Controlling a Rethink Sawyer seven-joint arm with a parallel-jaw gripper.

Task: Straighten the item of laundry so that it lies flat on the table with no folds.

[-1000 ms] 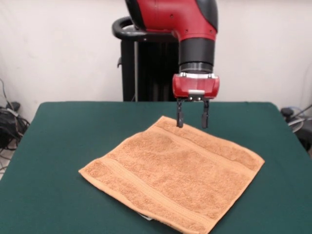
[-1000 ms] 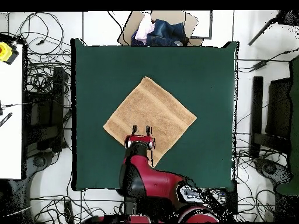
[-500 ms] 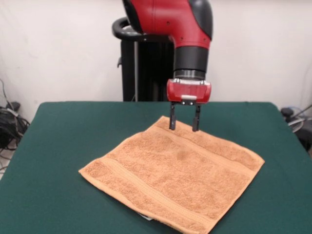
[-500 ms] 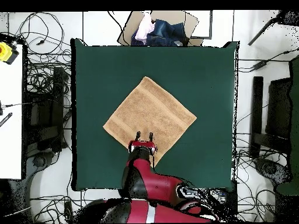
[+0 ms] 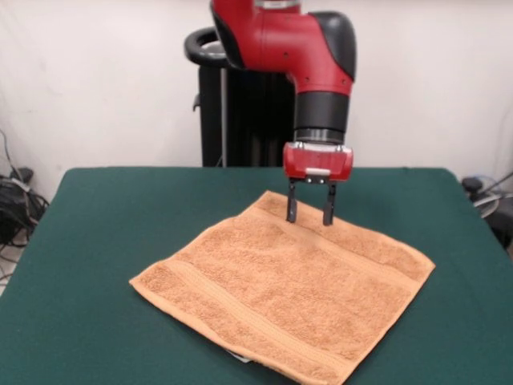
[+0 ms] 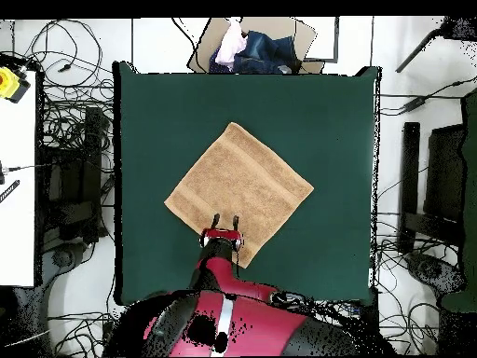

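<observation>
The item of laundry (image 5: 284,297) is an orange-tan terry towel spread out as a diamond on the dark green table (image 5: 96,241), with no fold showing. A bit of white label peeks out at its near edge. From overhead the towel (image 6: 239,190) sits near the table's (image 6: 149,121) middle. My gripper (image 5: 310,210) hangs over the towel's far corner, open, its two dark fingers (image 5: 292,207) spread with nothing between them and their tips close above the cloth. In the overhead view the gripper (image 6: 224,225) stands over the towel corner nearest the robot.
A cardboard box with bundled clothes (image 6: 250,47) stands just beyond the table's far edge in the overhead view. Cables and dark equipment (image 6: 70,177) lie on the floor on both sides. A black stand (image 5: 228,104) rises behind the table.
The gripper shifted left and down half a second ago, then came back right and a little lower over the same towel corner. It stays open. The towel has not moved.
</observation>
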